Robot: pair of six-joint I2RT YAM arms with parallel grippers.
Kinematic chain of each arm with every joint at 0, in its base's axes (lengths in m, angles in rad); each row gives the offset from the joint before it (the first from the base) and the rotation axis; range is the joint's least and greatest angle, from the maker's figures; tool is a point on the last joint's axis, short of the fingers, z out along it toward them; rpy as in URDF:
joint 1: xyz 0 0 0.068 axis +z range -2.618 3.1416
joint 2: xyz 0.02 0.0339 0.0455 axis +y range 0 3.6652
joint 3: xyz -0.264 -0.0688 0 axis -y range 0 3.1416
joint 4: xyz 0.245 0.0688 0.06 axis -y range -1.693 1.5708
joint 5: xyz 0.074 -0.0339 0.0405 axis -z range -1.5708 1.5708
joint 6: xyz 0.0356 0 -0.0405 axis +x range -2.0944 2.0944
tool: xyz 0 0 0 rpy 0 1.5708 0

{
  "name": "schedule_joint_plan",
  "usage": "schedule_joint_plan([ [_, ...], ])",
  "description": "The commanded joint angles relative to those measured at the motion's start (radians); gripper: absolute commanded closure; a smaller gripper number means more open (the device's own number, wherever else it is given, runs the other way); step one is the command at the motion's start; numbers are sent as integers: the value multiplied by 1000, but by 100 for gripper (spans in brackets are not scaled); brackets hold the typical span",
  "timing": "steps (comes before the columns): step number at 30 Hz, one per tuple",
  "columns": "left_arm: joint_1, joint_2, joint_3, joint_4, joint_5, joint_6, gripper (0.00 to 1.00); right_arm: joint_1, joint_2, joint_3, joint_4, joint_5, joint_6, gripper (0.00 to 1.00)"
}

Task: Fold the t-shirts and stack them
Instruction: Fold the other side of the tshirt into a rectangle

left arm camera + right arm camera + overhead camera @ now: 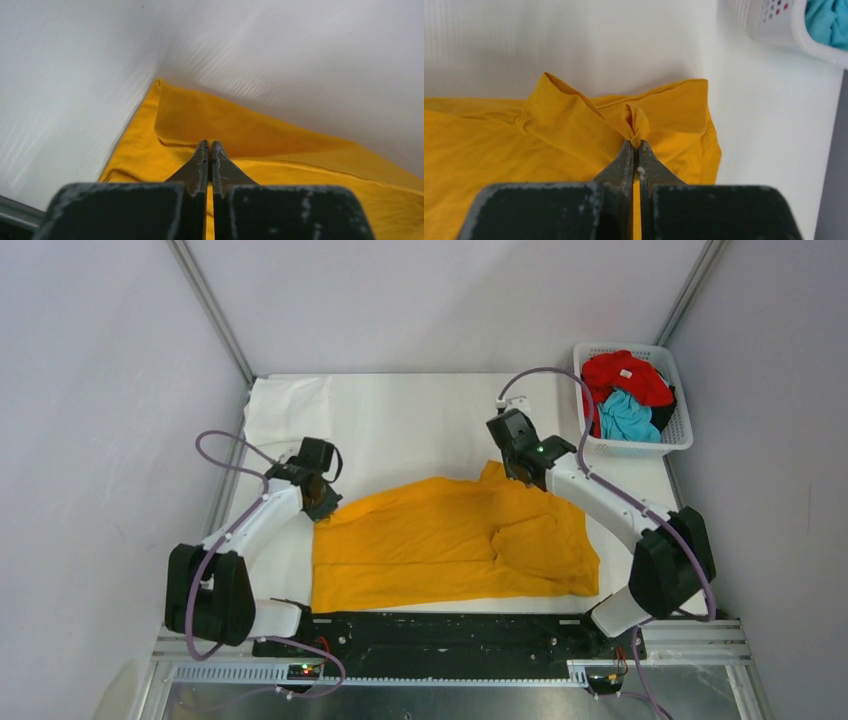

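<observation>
Pinching the mustard-orange t-shirt [440, 540] along its far edge
Left pincer [209, 145] and right pincer [635, 144] each clamped its cloth; white table [400, 420] stretched beyond, basket [680, 430] far-right.

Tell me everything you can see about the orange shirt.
The orange shirt is soft, plain mustard cloth, lying wrinkled and partly folded on the near half of the white table. The left gripper pinches its far left corner; the right gripper pinches a pucker near its far right corner.
</observation>
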Motion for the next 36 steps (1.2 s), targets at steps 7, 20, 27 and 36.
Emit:
schedule_joint_plan([
  [7, -55, -171, -137, 4, -52, -58, 100, 110, -275, -162, -160, 157, 133, 100],
  [20, -57, -270, -243, 2, -71, -52, 100, 172, -469, -345, -268, 104, 315, 99],
  [27, -58, -250, -248, -5, -73, -52, 88, 252, -463, -373, -436, 22, 563, 88],
  [36, -58, -375, -257, -211, -228, -124, 37, 415, -472, -420, -680, 8, 917, 59],
])
